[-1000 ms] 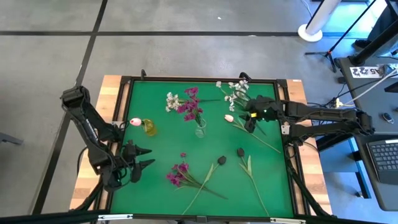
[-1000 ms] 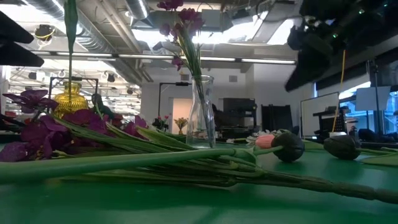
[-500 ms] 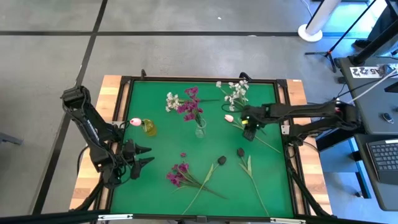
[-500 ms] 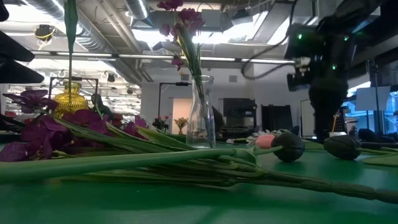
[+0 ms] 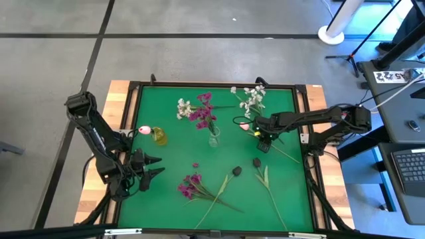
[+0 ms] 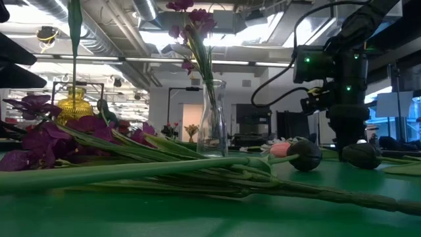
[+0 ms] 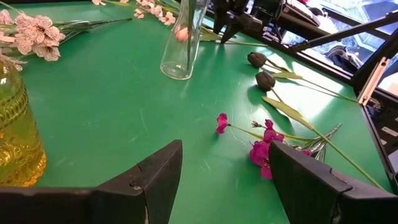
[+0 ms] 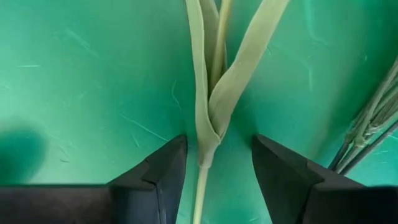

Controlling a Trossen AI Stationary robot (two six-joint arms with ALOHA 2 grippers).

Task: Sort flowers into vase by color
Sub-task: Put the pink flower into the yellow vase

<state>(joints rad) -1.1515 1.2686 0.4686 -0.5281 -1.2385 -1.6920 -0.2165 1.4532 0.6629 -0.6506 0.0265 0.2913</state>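
Your right gripper (image 5: 264, 141) is hanging point-down over the pink tulip (image 5: 244, 125) lying on the green mat (image 5: 172, 159), its fingers spread to either side of the stem (image 8: 202, 180) where the pale leaves (image 8: 214, 93) fork, nothing pinched yet. The bloom is resting just beside the clear glass vase (image 5: 214, 138), which is already holding magenta sprigs. You are lining up a pick, so keep the stem centred between the pads as the right wrist view shows it, come down until the tips are almost grazing the mat, and close below the leaf fork so the thin stalk is not slipping out. The neighbouring stems (image 8: 367, 124) are running close by; avoid catching them. Your left gripper (image 5: 151, 170) is waiting with its fingers apart near the mat's left edge, just beside the yellow vase (image 5: 159, 136). More flowers are lying loose: magenta sprigs (image 5: 191, 184), two dark-headed stems (image 5: 256, 162) and white sprigs (image 5: 252, 99).
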